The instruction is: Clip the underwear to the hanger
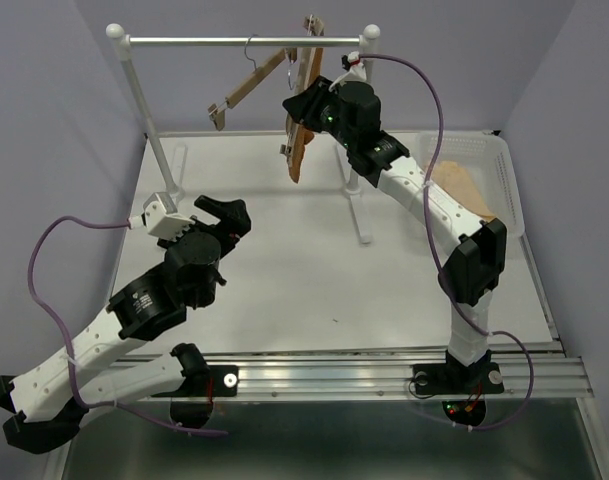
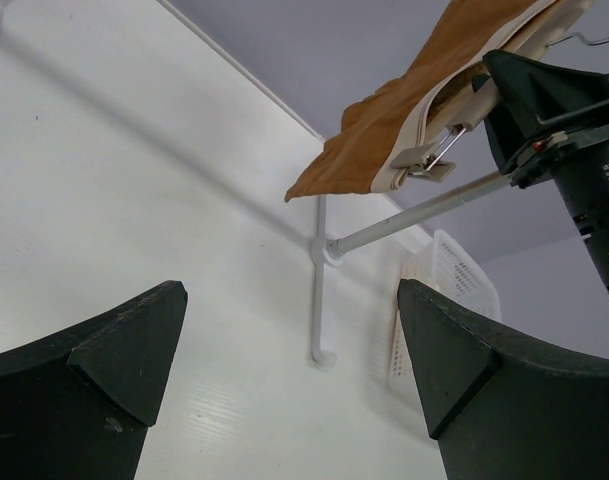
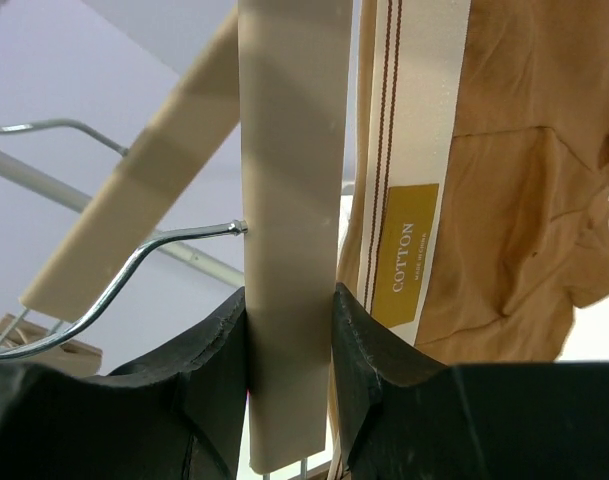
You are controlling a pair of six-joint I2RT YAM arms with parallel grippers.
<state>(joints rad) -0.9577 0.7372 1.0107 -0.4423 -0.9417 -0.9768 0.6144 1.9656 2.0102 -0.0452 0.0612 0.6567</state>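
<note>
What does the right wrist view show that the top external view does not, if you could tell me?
Only the right wrist view shows the yellow COTTON label and the thin brown stripes on the beige waistband. Only the top external view shows the left gripper open above the table, and the white basket holding a peach garment. Both show the right gripper clamped on the wooden hanger, with the rust-brown underwear hanging along it.

walls point(image 1: 44, 80) lavender | table point(image 1: 284, 285) white | rack point(image 1: 204, 42) white, at far edge | basket point(image 1: 513, 185) white, far right
</note>
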